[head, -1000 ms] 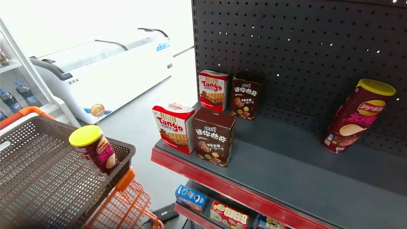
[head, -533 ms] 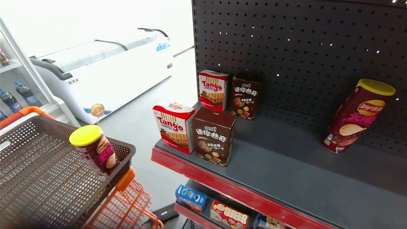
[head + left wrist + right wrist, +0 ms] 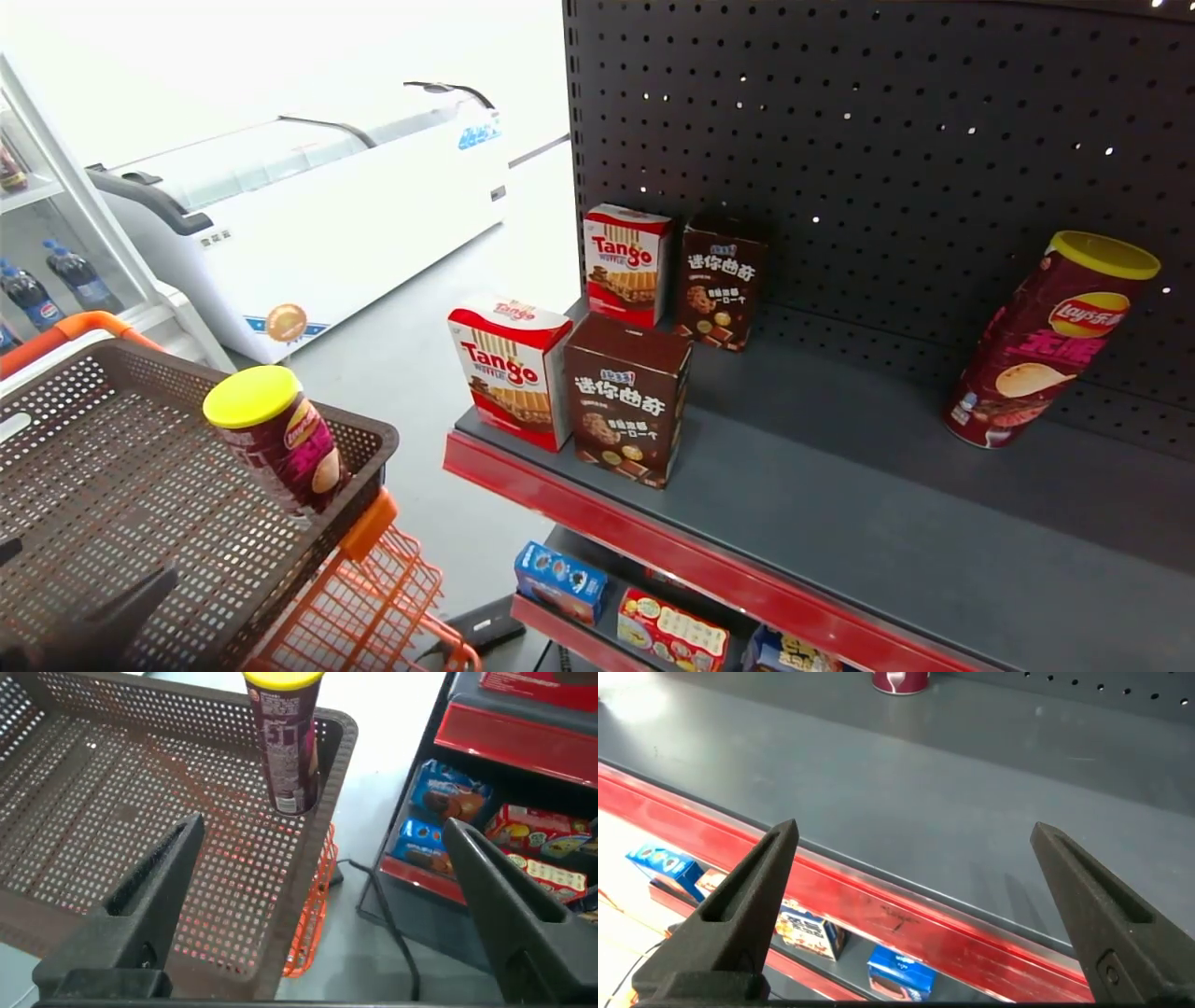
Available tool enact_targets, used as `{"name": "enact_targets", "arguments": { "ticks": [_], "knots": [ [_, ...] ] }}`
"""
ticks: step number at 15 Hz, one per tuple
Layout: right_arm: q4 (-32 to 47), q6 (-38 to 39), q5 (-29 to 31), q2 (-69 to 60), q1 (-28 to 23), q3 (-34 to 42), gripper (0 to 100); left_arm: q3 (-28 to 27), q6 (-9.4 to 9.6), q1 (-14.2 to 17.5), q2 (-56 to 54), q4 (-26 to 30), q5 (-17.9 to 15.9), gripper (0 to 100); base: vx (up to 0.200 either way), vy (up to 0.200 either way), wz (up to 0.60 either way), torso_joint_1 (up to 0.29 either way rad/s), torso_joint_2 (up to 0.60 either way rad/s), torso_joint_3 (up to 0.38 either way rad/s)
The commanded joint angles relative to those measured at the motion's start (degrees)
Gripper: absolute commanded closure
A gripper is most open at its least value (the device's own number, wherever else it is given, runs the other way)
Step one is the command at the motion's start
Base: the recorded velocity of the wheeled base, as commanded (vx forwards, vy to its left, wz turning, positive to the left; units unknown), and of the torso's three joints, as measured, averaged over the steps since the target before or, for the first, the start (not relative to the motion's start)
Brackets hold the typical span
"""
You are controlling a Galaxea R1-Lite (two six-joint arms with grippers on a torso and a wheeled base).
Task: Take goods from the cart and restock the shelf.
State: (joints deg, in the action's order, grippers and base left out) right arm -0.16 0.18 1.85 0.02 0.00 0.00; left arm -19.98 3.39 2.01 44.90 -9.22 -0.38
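Note:
A maroon chip can with a yellow lid (image 3: 273,437) stands upright in the far right corner of the brown perforated basket (image 3: 366,437) on the orange cart (image 3: 373,597). My left gripper (image 3: 322,826) is open over the basket, short of the can (image 3: 285,747), and holds nothing. One of its dark fingers (image 3: 126,599) shows at the lower left of the head view. A second, matching can (image 3: 1046,341) stands upright in front of the pegboard at the right of the grey shelf (image 3: 840,504). My right gripper (image 3: 915,833) hangs open and empty above the shelf's red front edge (image 3: 878,901).
Two red wafer boxes (image 3: 512,369) (image 3: 627,263) and two brown cookie boxes (image 3: 625,397) (image 3: 721,280) fill the shelf's left end. The grey stretch between them and the upright can is bare. Packets (image 3: 560,579) lie on the lower shelf. A white chest freezer (image 3: 308,215) stands behind the cart.
My left gripper's fingers have come into the head view at the lower left, over the basket. The cans, boxes and cart have not moved.

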Motion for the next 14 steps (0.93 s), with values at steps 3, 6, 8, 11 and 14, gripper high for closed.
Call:
{"name": "enact_targets", "arguments": {
  "ticks": [3,6,8,11,14],
  "knots": [
    [-0.02,-0.01,-0.01,0.06,0.0,0.0,0,-0.15,0.83,6.16,24.62,-16.62,-2.52,0,0.0,0.0,0.0,0.0,0.0,0.0],
    [-0.02,-0.01,-0.01,0.06,0.0,0.0,0,2.49,0.83,5.64,37.9,-36.31,-2.52,0,0.0,0.0,0.0,0.0,0.0,0.0],
    [-0.02,-0.01,-0.01,0.06,0.0,0.0,0,4.16,1.01,4.76,44.4,-45.45,-2.52,0,0.0,0.0,0.0,0.0,0.0,0.0],
    [-0.02,-0.01,-0.1,0.06,0.0,0.0,0,4.25,2.59,5.2,52.22,-52.57,-2.43,0,0.0,0.0,0.0,0.0,0.0,0.0],
    [-0.02,-0.01,-0.01,0.06,0.0,0.0,0,1.61,2.15,5.28,58.99,-59.25,-2.43,0,0.0,0.0,0.0,0.0,0.0,0.0]
  ]
}}
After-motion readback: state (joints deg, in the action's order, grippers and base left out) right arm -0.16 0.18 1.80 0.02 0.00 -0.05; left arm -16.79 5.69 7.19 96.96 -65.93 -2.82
